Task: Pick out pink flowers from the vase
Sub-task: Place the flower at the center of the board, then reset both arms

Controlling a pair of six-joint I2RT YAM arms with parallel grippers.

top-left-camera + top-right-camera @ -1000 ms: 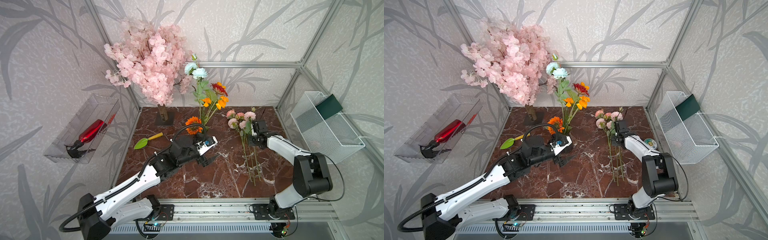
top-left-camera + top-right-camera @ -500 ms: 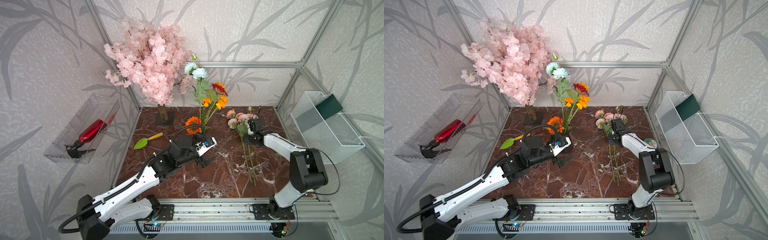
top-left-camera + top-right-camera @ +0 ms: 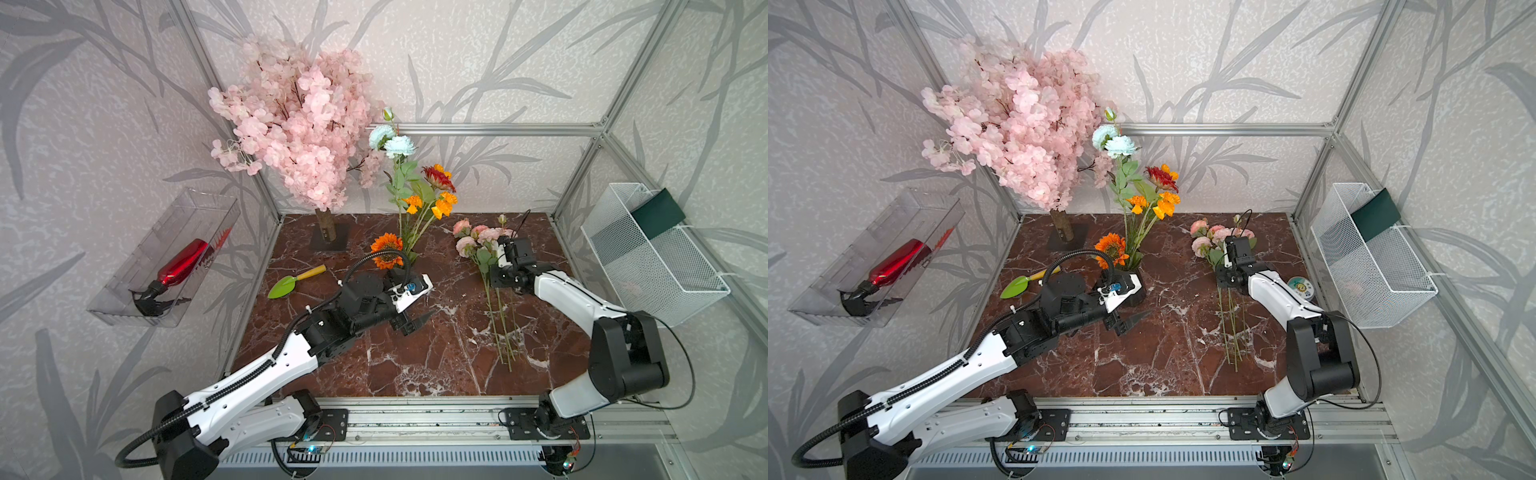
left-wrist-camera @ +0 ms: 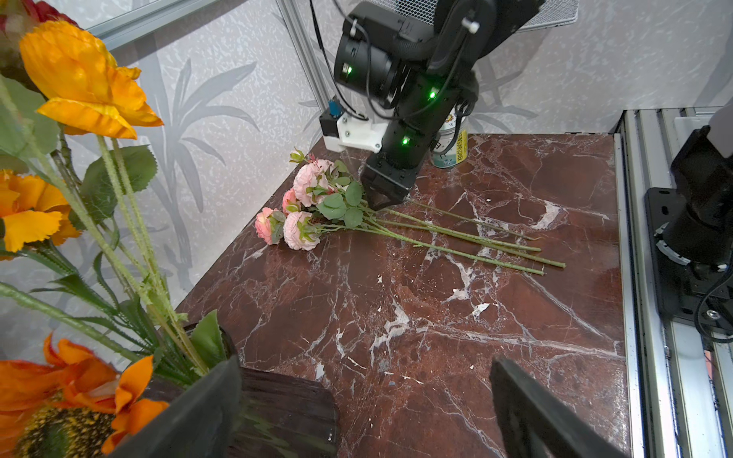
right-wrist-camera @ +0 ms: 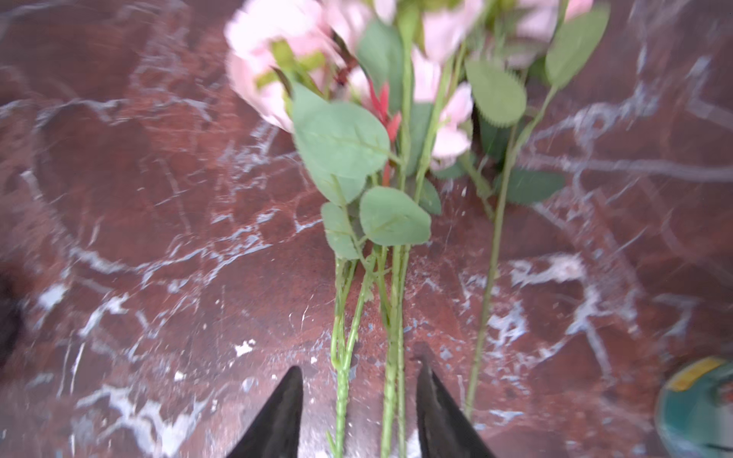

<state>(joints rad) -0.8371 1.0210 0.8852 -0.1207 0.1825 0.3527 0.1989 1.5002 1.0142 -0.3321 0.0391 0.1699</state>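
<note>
Vase (image 3: pixel 1137 291): largely hidden behind the left gripper (image 4: pixel 365 363), which is spread wide and grips nothing. Pink flowers (image 3: pixel 478 245): flat on the table (image 3: pixel 415 353), right of centre in both top views. Long axis near-vertical in frame, blooms uppermost. Right gripper (image 5: pixel 359 368): fingers parted, straddling two stems below the leaves, not clamping. Blooms blurred.

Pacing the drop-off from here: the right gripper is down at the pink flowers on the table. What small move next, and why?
Probably lift the right gripper straight up. Its jaws stand open astride the stems of the pink flowers, which lie flat on the table, so nothing is held; sliding sideways could drag them.
</note>
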